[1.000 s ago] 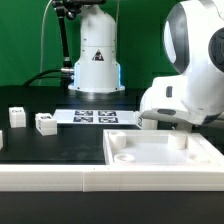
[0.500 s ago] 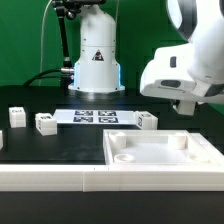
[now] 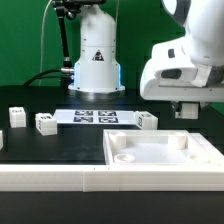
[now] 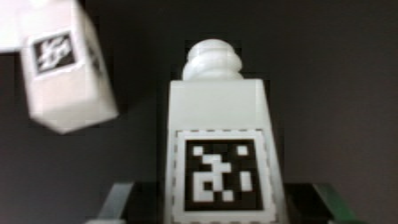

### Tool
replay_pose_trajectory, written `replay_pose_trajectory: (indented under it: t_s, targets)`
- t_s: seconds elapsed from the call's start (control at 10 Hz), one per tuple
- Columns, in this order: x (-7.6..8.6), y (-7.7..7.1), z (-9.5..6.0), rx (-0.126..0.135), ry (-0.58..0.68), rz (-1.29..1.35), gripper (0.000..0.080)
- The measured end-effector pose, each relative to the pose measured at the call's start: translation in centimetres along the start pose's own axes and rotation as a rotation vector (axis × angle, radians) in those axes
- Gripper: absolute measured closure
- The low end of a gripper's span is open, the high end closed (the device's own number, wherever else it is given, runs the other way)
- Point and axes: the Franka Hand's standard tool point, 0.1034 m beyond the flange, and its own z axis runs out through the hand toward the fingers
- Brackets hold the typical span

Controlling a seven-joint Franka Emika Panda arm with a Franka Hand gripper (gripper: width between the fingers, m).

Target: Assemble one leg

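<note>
Hangs above the desk (image 3: 60, 145) by the panel (image 3: 160, 160), probably to clear its rim. Straddles the leg (image 4: 217, 115) with the claw (image 4: 222, 205), tag facing the wrist camera, screw tip outward. Holds it clamped. Leaves a second leg (image 4: 63, 75) just beside.

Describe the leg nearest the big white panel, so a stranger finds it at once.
Find the big white panel in front. Behind the middle of its far edge, at the end of the marker board, sits the leg. Unlike the other legs, grouped at the exterior view's left, it is alone.
</note>
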Motion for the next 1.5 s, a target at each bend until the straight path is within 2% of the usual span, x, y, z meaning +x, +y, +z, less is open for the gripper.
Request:
replay_pose_trajectory:
  t_s: [0.1,0.2,0.3,0.5,0.6,0.7,0.9,1.0,1.3,1.5]
  targets:
    - [0.2,0.8,-3.0,-0.017,0.075,-0.038,0.0509]
    - [0.2,0.8,-4.5,-0.014,0.118,-0.049,0.0509]
    - [1.1,0.5,-4.5,-0.001,0.223,-0.054,0.0509]
    - [1.2,0.3,-4.3,0.011,0.371,-0.063,0.0509]
    - [1.9,0.4,-3.4,0.002,0.456,-0.092,0.0509]
    - [2.2,1.1,-4.1,-0.011,0.522,-0.13,0.0509]
    - [3.1,2.4,-6.9,-0.017,0.637,-0.18,0.0509]
    - [3.7,2.6,-8.1,-0.014,0.701,-0.188,0.0509]
    - [4.0,2.4,-7.8,0.004,0.923,-0.197,0.0509]
    - [4.1,2.3,-6.9,0.013,1.061,-0.21,0.0509]
